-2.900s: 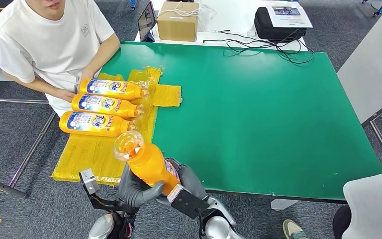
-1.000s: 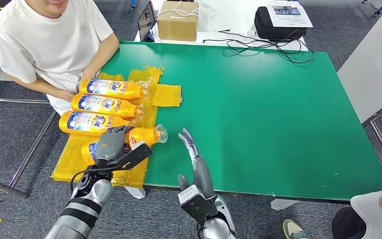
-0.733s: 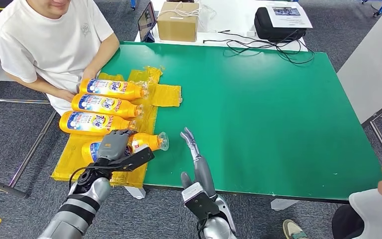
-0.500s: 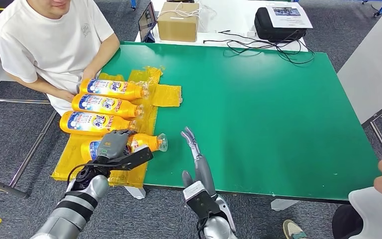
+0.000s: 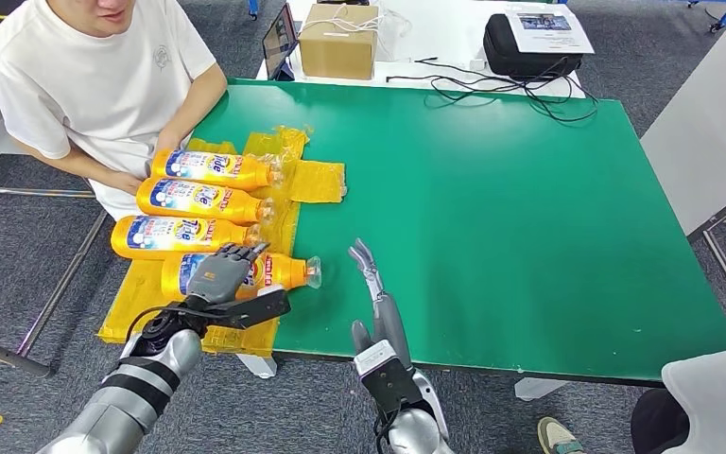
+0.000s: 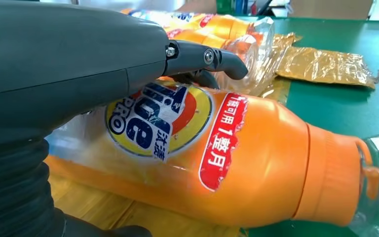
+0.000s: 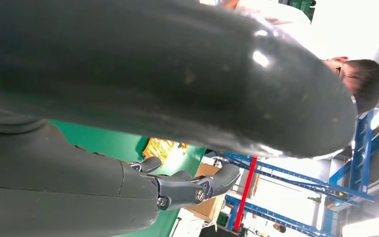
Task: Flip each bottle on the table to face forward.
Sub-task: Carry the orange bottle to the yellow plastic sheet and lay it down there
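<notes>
Lower left of frame, the left hand (image 5: 219, 275) rests fingers spread atop the nearest bottle (image 5: 246, 272), lying crosswise, cap toward the open, empty right hand (image 5: 371, 272)

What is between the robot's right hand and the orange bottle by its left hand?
In the head view, just bare green table lies between the right hand and the orange bottle.
</notes>
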`<action>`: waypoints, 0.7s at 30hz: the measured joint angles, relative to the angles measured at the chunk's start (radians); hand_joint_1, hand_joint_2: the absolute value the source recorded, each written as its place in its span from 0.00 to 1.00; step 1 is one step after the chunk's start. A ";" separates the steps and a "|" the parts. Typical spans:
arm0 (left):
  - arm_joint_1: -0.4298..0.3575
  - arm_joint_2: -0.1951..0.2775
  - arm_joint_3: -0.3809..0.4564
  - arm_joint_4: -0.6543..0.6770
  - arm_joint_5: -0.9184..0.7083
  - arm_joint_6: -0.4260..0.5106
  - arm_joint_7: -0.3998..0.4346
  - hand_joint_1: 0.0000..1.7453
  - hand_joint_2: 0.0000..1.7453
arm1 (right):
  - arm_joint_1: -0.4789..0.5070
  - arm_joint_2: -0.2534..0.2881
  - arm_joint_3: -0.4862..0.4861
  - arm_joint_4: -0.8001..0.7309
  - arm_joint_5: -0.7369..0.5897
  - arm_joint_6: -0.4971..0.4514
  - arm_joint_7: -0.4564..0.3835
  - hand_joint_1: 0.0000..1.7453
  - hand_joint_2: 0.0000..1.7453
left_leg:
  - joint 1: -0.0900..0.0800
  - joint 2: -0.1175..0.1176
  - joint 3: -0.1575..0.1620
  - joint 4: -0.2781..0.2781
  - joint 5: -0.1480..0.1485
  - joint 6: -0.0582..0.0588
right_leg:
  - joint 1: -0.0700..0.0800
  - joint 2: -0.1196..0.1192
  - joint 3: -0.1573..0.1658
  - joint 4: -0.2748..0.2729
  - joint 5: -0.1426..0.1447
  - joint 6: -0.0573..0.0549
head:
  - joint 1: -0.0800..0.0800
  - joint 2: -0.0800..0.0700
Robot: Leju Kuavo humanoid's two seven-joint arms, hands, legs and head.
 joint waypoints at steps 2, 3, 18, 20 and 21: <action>0.001 0.004 -0.006 -0.006 -0.005 0.003 0.003 0.00 1.00 | 0.000 0.000 -0.002 0.000 0.000 0.000 -0.001 0.00 0.00 | 0.000 0.000 0.000 0.000 0.000 0.000 | 0.000 0.000 0.000 0.000 0.000 0.000 | 0.000 0.000; 0.002 0.005 -0.009 -0.008 -0.006 0.004 0.004 0.00 1.00 | 0.000 0.000 -0.003 0.000 0.000 0.000 -0.001 0.00 0.00 | 0.000 0.000 0.000 0.000 0.000 0.000 | 0.000 0.000 0.000 0.000 0.000 0.000 | 0.000 0.000; 0.185 -0.082 0.029 -0.396 0.674 -0.083 -0.338 0.00 1.00 | -0.001 0.004 -0.010 0.011 0.007 0.013 -0.010 0.00 0.00 | 0.000 0.000 -0.002 0.000 -0.001 0.000 | 0.000 0.000 -0.001 -0.001 0.000 0.000 | 0.000 0.000; 0.197 -0.105 0.044 -0.447 0.723 -0.088 -0.347 0.00 1.00 | -0.001 0.006 -0.010 0.016 0.007 0.010 -0.013 0.00 0.00 | 0.000 0.000 -0.002 0.000 -0.001 0.000 | 0.000 0.000 -0.001 -0.001 0.000 0.000 | 0.000 0.000; 0.202 -0.113 0.050 -0.467 0.731 -0.089 -0.348 0.00 1.00 | -0.001 0.007 -0.010 0.018 0.008 0.009 -0.014 0.00 0.00 | 0.000 0.000 -0.001 0.000 -0.001 0.000 | 0.000 0.000 -0.001 -0.001 0.000 0.000 | 0.000 0.000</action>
